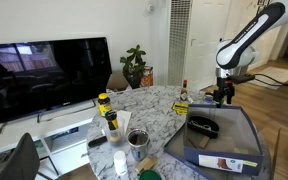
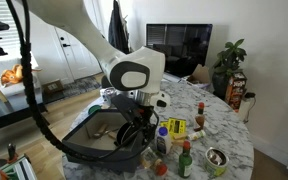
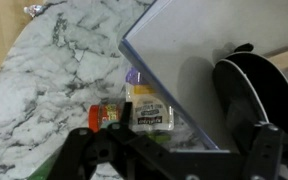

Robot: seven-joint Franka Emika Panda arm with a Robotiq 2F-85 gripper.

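Observation:
My gripper (image 3: 174,160) is open and empty, its dark fingers spread wide at the bottom of the wrist view. It hovers over the far edge of a grey-blue bin (image 3: 174,50). A black pan (image 3: 249,90) lies inside the bin. Just outside the bin wall, on the marble table, lie a white-labelled bottle (image 3: 144,105) and a small orange-capped bottle (image 3: 106,115). In both exterior views the gripper (image 1: 224,97) (image 2: 134,128) hangs above the bin (image 1: 246,128) (image 2: 84,152), touching nothing.
The marble table (image 1: 154,110) holds yellow bottles (image 1: 104,103), a metal cup (image 1: 137,140), a yellow-labelled bottle (image 2: 177,128), a sauce bottle (image 2: 184,160) and a can (image 2: 217,160). A TV (image 1: 44,75) and a plant (image 1: 134,65) stand behind.

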